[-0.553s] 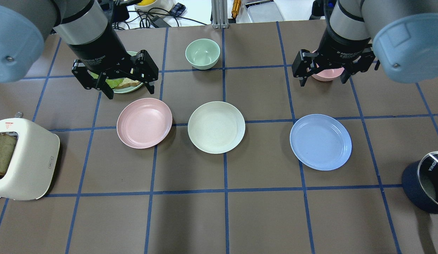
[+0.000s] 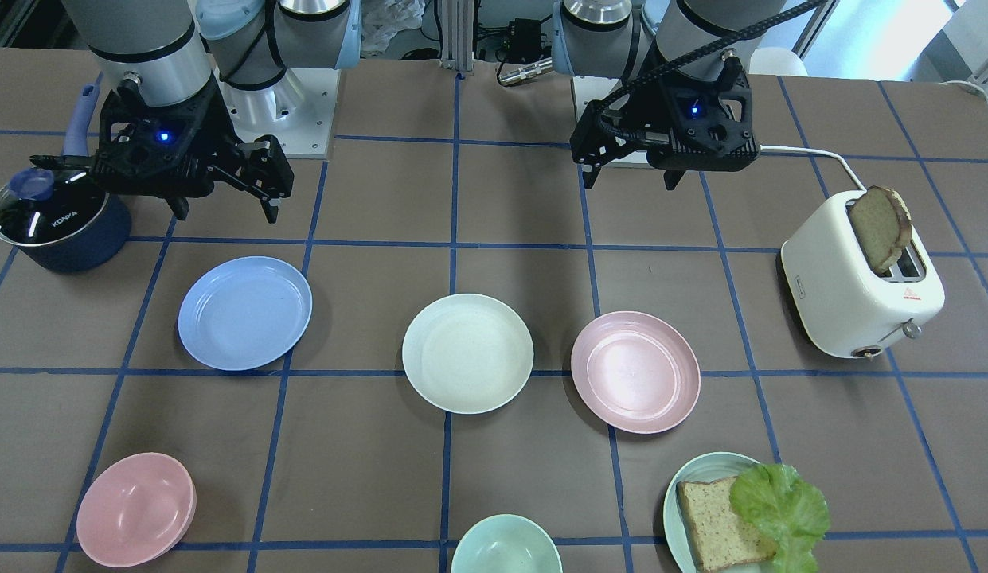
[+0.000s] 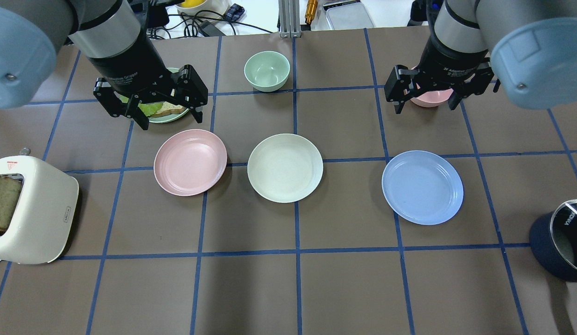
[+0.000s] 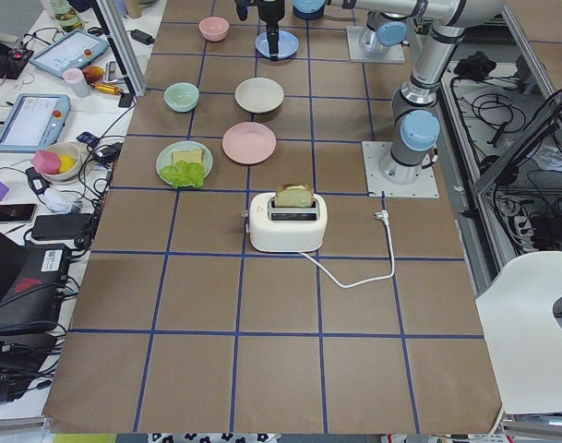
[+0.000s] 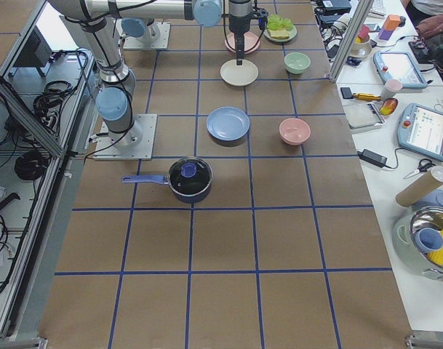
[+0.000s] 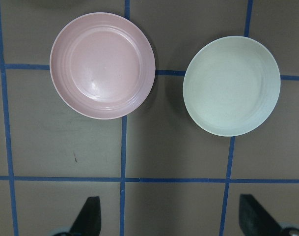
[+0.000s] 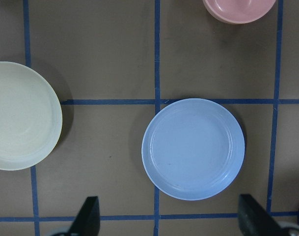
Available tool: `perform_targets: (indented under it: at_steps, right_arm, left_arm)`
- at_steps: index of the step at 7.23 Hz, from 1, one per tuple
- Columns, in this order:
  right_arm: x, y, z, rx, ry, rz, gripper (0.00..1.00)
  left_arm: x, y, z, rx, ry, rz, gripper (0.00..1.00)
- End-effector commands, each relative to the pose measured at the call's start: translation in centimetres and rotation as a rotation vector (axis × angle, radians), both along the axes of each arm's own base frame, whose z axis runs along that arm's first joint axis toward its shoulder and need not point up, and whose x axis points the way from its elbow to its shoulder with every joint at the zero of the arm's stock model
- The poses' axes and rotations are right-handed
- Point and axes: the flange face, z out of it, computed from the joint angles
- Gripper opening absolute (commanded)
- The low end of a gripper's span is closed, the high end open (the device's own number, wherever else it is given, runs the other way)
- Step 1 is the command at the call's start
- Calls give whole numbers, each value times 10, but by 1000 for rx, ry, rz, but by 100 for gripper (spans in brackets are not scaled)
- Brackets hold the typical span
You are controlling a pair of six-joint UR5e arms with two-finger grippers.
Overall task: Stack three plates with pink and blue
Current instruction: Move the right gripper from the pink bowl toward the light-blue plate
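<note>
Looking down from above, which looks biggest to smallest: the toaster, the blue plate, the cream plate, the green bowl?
1. toaster, cut off by the edge yet largest.
2. blue plate and cream plate: too alike to rank; the blue only seems slightly wider.
3. green bowl, smallest, though farthest from the camera.

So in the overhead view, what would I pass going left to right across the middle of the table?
toaster → pink plate → cream plate → blue plate → dark blue pot
</note>
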Motion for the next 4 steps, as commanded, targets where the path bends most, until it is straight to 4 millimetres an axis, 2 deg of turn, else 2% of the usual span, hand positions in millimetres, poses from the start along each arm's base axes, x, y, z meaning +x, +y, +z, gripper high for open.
perform_targets:
  at_steps: [1, 4]
  right_arm:
    - [0, -1, 0, -5, 1, 14, 100]
    - [-6, -3, 3, -22, 4, 1, 100]
  left_arm:
    - [0, 0, 1, -4, -1, 7, 100]
    - [1, -3, 5, -30, 1, 14, 100]
